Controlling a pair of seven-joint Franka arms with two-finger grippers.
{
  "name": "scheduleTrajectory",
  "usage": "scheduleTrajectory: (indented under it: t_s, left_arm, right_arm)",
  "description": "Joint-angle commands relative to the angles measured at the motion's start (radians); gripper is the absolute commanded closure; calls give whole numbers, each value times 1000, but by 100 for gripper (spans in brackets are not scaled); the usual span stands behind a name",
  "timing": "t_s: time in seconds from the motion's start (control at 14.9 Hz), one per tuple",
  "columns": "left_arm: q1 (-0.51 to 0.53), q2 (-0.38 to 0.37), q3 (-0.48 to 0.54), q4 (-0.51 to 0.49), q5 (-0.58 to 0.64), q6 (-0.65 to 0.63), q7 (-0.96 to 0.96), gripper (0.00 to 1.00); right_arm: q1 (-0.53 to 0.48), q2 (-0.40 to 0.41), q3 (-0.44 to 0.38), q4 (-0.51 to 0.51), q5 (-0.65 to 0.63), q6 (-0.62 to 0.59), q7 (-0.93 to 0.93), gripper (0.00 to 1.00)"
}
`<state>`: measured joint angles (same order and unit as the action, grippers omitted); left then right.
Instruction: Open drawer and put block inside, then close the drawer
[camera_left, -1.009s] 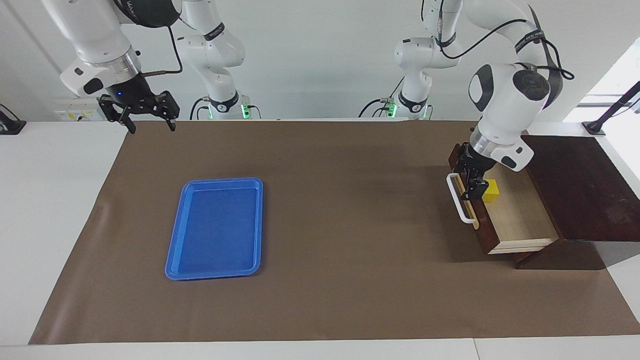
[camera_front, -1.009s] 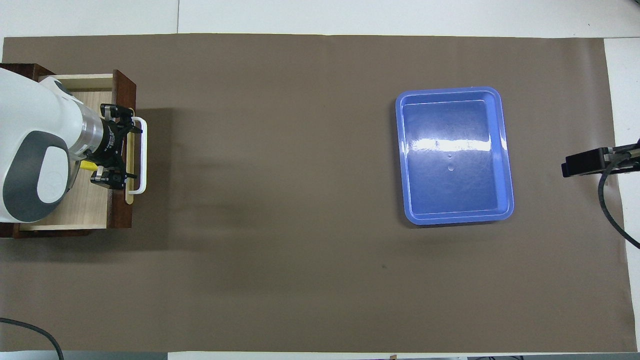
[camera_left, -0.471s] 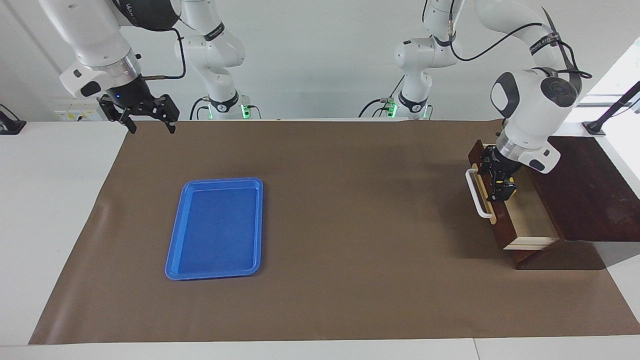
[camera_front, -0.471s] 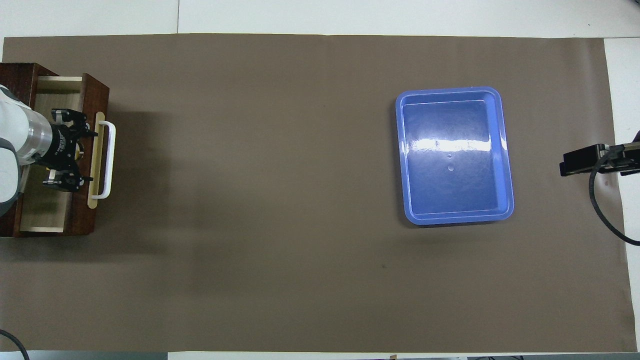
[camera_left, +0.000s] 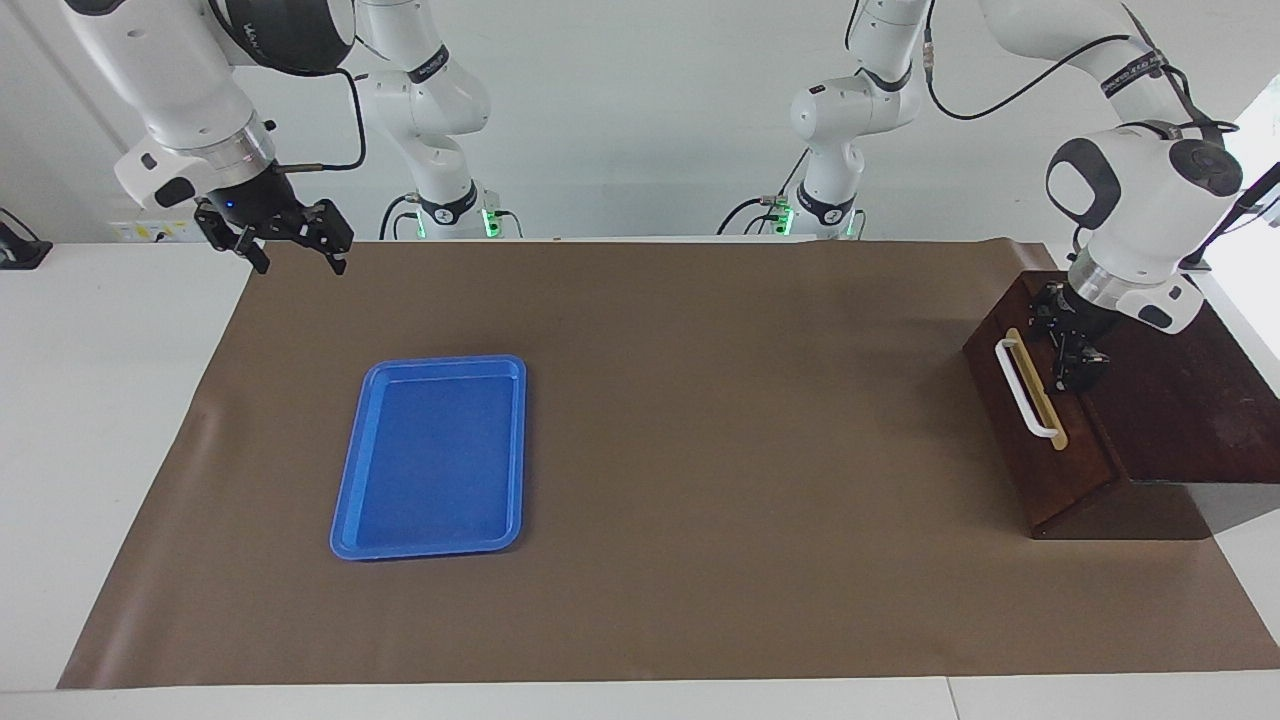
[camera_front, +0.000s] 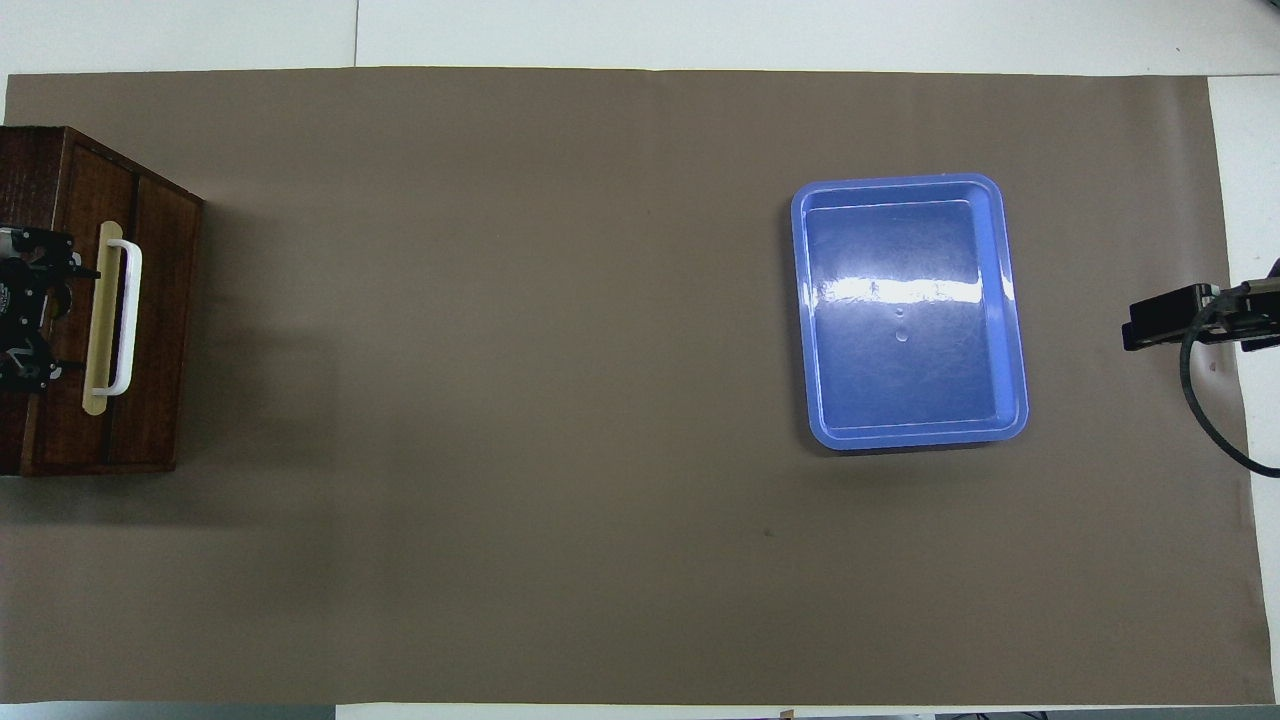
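Observation:
The drawer (camera_left: 1035, 455) (camera_front: 160, 330) sits pushed flush into the dark wooden cabinet (camera_left: 1180, 400) (camera_front: 30, 160) at the left arm's end of the table. Its white bar handle (camera_left: 1028, 390) (camera_front: 127, 315) faces the table's middle. My left gripper (camera_left: 1072, 352) (camera_front: 42, 310) is open just above the top edge of the drawer front, over the cabinet's top, with nothing between its fingers. The block is hidden from both views. My right gripper (camera_left: 300, 262) (camera_front: 1165, 322) waits open and empty in the air over the mat's edge at the right arm's end.
A flat blue tray (camera_left: 430, 455) (camera_front: 905, 310) lies empty on the brown mat (camera_left: 700, 450) toward the right arm's end. The cabinet stands on the mat's edge at the left arm's end.
The drawer went from open, with the yellow block showing inside, to fully shut. My left gripper travelled with the drawer front toward the cabinet. The right gripper barely moved.

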<state>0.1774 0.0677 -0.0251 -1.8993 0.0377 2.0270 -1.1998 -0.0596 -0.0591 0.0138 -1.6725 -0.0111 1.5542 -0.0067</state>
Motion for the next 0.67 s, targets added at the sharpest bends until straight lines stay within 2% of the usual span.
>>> scheduleTrajectory:
  t_s: [0.0,0.13,0.4,0.61]
  left_arm:
    - [-15,-19,-12,104,15,-114,170,0]
    - [-71,-43,-18,143,13,-222,334,0]
    - [-193,-115,4,134,7,-384,727,0]
    - [-184,-115,2,146,-24,-416,908,0]
  right_arm:
    - [-13,2,8,11,0,-6,24,0]
    - [-11,1,8,11,0,-6,24,0]
    - [-8,-1,6,11,-4,-5,19,0]
    - [-6,-2,6,10,-4,-3,21,0]
